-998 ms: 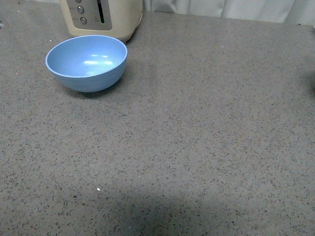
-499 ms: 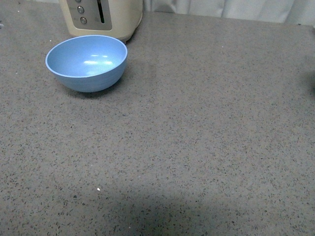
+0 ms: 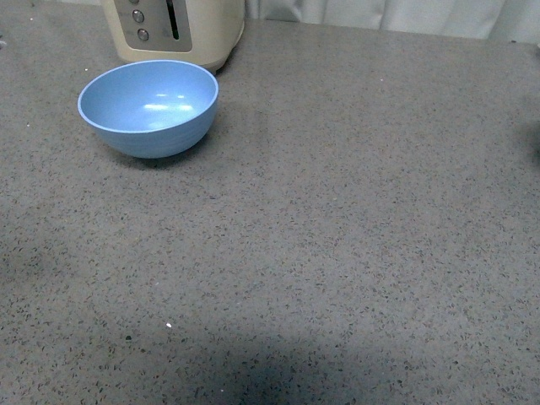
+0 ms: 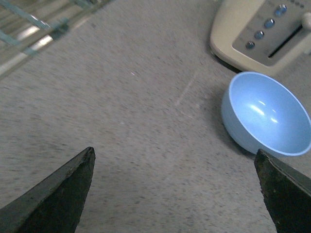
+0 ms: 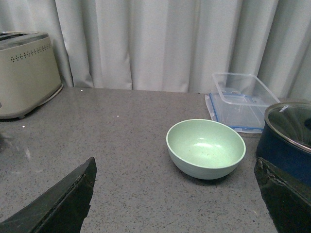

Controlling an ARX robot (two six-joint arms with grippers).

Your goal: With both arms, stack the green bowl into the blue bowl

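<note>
The blue bowl stands upright and empty at the table's far left, just in front of the cream toaster. It also shows in the left wrist view. My left gripper is open and empty above bare table, a short way from the blue bowl. The green bowl shows only in the right wrist view, upright and empty on the table. My right gripper is open and empty, set back from the green bowl, which lies ahead between its fingers. Neither arm shows in the front view.
A dark blue pot with a glass lid stands close beside the green bowl. A clear plastic container lies behind it, near the grey curtain. The toaster also shows in the wrist views. A wire rack sits beyond the left gripper.
</note>
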